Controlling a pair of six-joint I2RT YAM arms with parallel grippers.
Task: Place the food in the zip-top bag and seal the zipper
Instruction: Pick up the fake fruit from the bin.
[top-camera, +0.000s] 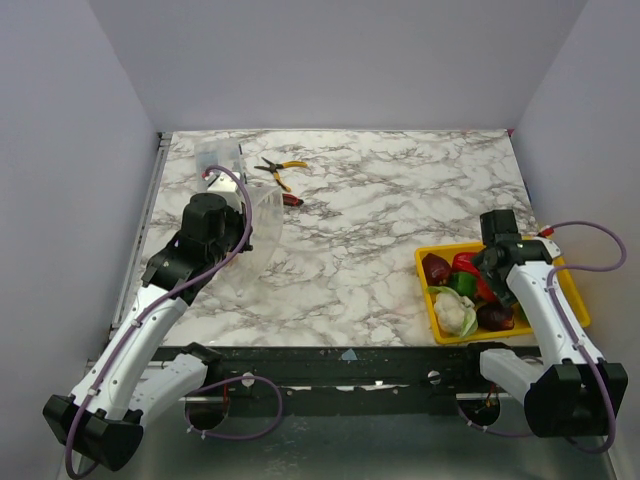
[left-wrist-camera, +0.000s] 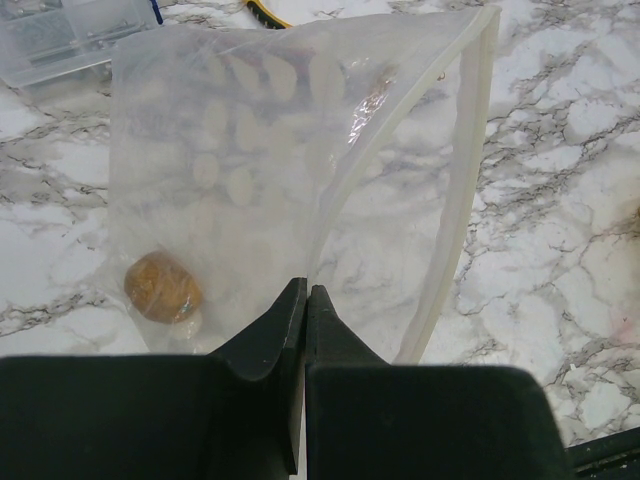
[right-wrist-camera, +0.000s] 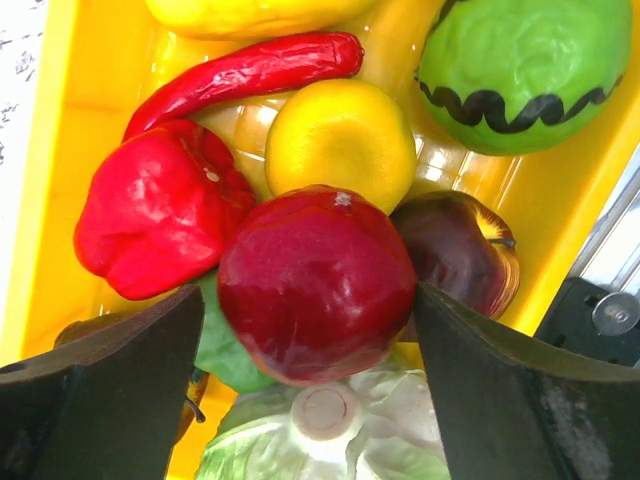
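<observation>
The zip-top bag (left-wrist-camera: 250, 170) is held up above the marble at the back left, also in the top view (top-camera: 263, 215). An orange-brown food piece (left-wrist-camera: 163, 287) sits inside it. My left gripper (left-wrist-camera: 305, 290) is shut on the bag's mouth edge; the zipper (left-wrist-camera: 470, 150) gapes open to the right. My right gripper (right-wrist-camera: 310, 300) is over the yellow tray (top-camera: 440, 250). Its jaws are wide apart on either side of a dark red apple (right-wrist-camera: 315, 280): the right finger touches it, and a thin gap shows at the left. Around the apple are a red pepper (right-wrist-camera: 160, 210), a chili (right-wrist-camera: 250, 70), a maroon fruit (right-wrist-camera: 465, 250) and a pale leafy cauliflower (right-wrist-camera: 330, 450).
A rigid clear compartment box (top-camera: 218, 155) stands behind the bag. Yellow-handled pliers (top-camera: 280, 172) lie beside it. The tray also holds a yellow fruit (right-wrist-camera: 340, 140) and a green one with a black wavy line (right-wrist-camera: 520, 70). The tray sits at the table's right front.
</observation>
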